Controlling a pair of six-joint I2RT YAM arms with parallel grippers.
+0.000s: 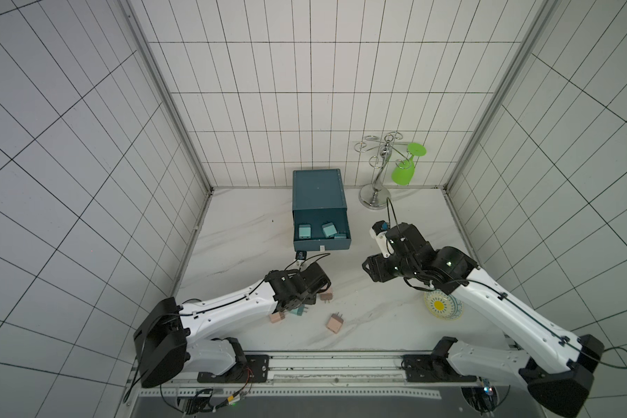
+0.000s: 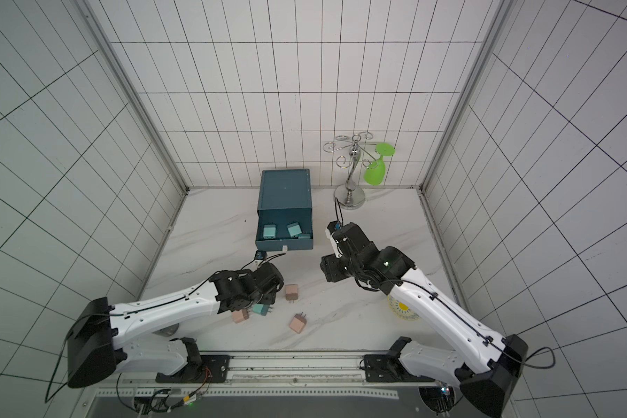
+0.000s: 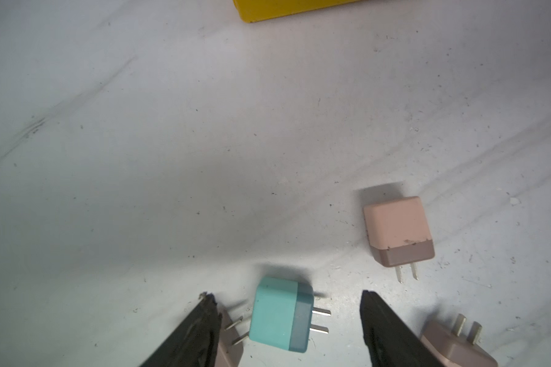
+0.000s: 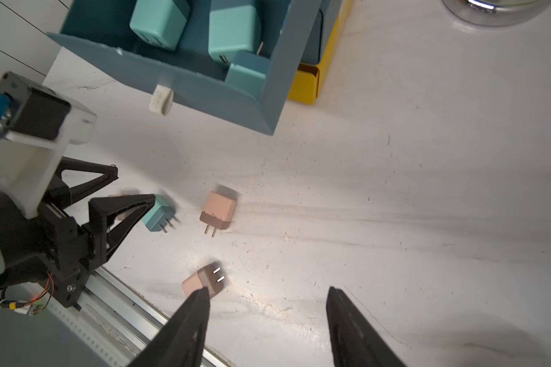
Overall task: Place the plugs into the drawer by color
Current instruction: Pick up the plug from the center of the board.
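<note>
Left claw (image 3: 286, 295) released, hovering above teal plug (image 3: 275, 314), not gripping. Right claw (image 4: 268, 289) spread, empty. Plug judged light, rigid, smooth: grip flat sides, avoid prongs (image 3: 321, 313).

Bright, even overhead light; soft shadows; wide-angle bowing at edges; wrist-view blur.

Four teal plugs (image 1: 304, 231): three in the drawer (image 1: 321, 247) at twelve o'clock, the third half hidden but probably one, and one on the bench (image 1: 239, 231). Three pinkish-tan plugs (image 1: 335, 323). One rack (image 1: 373, 197), one green glass (image 1: 403, 174), one plate (image 1: 449, 316).
</note>
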